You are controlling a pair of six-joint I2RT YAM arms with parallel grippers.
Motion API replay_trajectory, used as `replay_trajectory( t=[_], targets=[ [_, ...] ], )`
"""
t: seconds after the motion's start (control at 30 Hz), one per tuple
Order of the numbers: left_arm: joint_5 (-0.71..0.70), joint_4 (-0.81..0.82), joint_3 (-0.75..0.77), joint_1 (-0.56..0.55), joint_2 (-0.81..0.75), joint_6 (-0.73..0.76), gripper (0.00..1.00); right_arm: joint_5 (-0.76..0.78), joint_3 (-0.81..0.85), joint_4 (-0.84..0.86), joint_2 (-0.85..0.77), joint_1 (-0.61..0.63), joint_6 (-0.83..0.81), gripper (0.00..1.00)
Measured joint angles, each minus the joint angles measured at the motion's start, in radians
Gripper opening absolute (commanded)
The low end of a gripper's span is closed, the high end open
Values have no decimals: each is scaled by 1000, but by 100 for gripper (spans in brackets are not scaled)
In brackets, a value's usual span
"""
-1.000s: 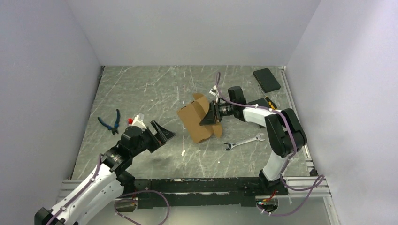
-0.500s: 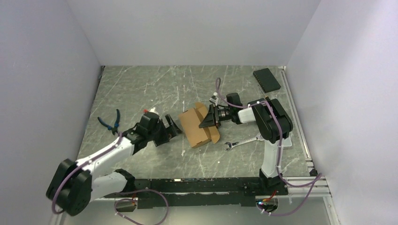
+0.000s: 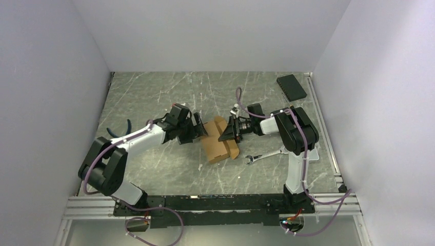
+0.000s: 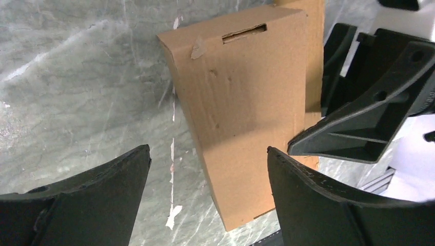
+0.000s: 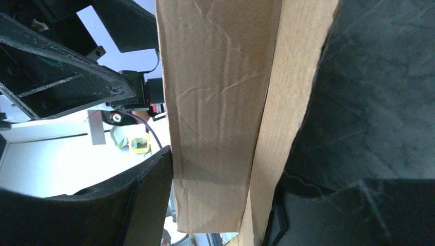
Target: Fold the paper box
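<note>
Paper box [image 3: 218, 146] lies mid-table, partly folded, between both grippers. Left gripper [image 3: 201, 134]: jaws spread, facing the box's left end; contact unclear. Right gripper [image 3: 229, 134]: jaws pinching the box's right-hand cardboard wall. Wrench [image 3: 264, 154] near the box's right; black pad [image 3: 291, 87] in the far right corner.

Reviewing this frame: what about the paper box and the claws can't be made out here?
- Top external: the right side of the paper box is covered by the right claw. Whether the left claw touches the box is too small to judge.
- Left wrist: the box's right edge is behind the right claw's finger.
- Right wrist: the box's upper end is cut off by the frame edge, and the view is too close to show the fold state.
</note>
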Motion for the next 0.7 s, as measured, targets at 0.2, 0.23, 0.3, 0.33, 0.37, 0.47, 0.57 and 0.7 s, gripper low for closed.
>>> replay_trajectory(
  t=[0.2, 0.23, 0.3, 0.33, 0.37, 0.47, 0.57, 0.7],
  targets=[
    [-33, -103, 99, -29, 108, 36, 88, 33, 14, -48, 0, -4, -48, 61],
    [-35, -109, 105, -35, 122, 38, 89, 40, 16, -54, 0, -5, -55, 61],
    [-35, -126, 115, -45, 151, 40, 89, 43, 21, -72, 0, -7, -69, 63],
    [-34, -132, 125, -47, 159, 40, 89, 44, 24, -82, 0, -8, -75, 64],
    [-34, -141, 136, -47, 164, 42, 89, 44, 31, -96, 0, -9, -84, 66],
    [-35, -164, 170, -49, 189, 47, 89, 53, 52, -138, -4, -12, -119, 70],
    [-35, -170, 192, -50, 209, 47, 89, 82, 76, -198, -20, -18, -166, 74],
    [-35, -164, 202, -53, 226, 47, 89, 143, 101, -275, -53, -41, -248, 78]
  ],
)
